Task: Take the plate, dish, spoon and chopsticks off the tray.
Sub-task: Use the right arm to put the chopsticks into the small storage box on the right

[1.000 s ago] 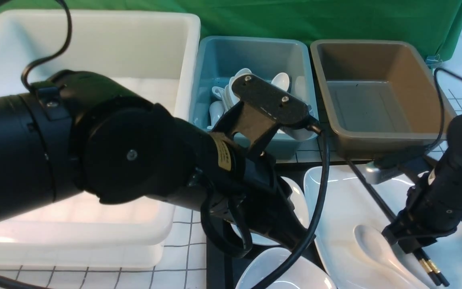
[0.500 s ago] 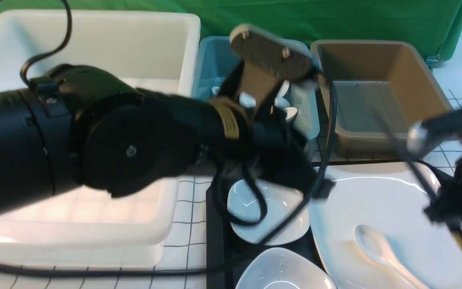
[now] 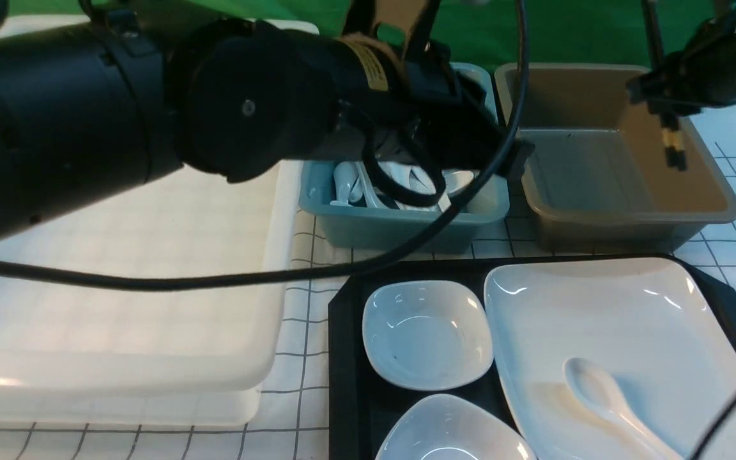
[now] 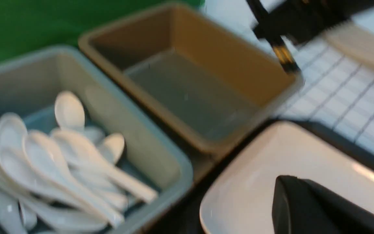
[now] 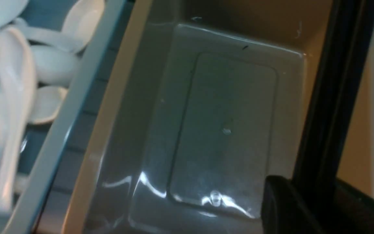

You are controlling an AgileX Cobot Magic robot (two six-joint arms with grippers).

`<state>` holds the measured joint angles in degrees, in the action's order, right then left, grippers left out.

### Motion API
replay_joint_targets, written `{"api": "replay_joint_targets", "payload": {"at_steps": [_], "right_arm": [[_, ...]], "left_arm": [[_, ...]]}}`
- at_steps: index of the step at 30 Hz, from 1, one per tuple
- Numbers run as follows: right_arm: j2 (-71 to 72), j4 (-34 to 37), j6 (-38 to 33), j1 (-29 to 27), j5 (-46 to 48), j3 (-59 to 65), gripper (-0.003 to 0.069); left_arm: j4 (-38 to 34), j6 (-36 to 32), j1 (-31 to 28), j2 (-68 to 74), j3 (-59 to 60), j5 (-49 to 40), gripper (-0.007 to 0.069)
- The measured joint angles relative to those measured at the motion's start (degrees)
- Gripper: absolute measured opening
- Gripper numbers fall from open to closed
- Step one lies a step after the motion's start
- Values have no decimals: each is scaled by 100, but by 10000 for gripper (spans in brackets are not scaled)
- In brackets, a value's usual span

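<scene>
The pair of long thin black chopsticks [image 3: 671, 142] with a gold band is hanging steeply, thick end down, over the deep brown plastic tub [image 3: 630, 220] near the counter's far right corner. The right pincer [image 3: 665, 102] is clamping narrowly on them. The small glossy white ceramic spoon [image 3: 604, 393] is lying on the large rounded-square white plate [image 3: 598, 300]. That plate is sitting in the flat black tray [image 3: 342, 358] at the near edge, beside a small rounded white dish [image 3: 427, 333] and a second dish [image 3: 451, 437]. The left pincer [image 3: 512, 158], jaws pressed together, is hovering by the right rim of the blue tub [image 3: 406, 223], which is holding white spoons.
</scene>
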<state>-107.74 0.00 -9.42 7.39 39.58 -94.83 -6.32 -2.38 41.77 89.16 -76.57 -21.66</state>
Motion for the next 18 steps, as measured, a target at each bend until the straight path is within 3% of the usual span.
{"api": "replay_joint_targets", "payload": {"at_steps": [3,7,9,12,15,16,18], "right_arm": [[-558,0,72,0,-2,-365,154],[-1117,0,202,0,35,-568,347],[-1155,0,214,0,200,-573,393],[-1118,0,253,0,616,-588,402],[-750,0,206,10,1904,-598,261],[-522,31,107,31,2378,-580,167],[132,75,23,92,2742,-315,50]], "left_arm": [[8,0,-2,0,-5,-258,-2],[18,0,-2,0,-5,-586,-2],[18,0,-2,0,-5,-652,-2],[23,0,-2,0,-5,-705,-2],[33,0,-2,0,-5,-804,-2],[33,0,-2,0,-5,-888,-2],[33,0,-2,0,-7,-1093,-2]]}}
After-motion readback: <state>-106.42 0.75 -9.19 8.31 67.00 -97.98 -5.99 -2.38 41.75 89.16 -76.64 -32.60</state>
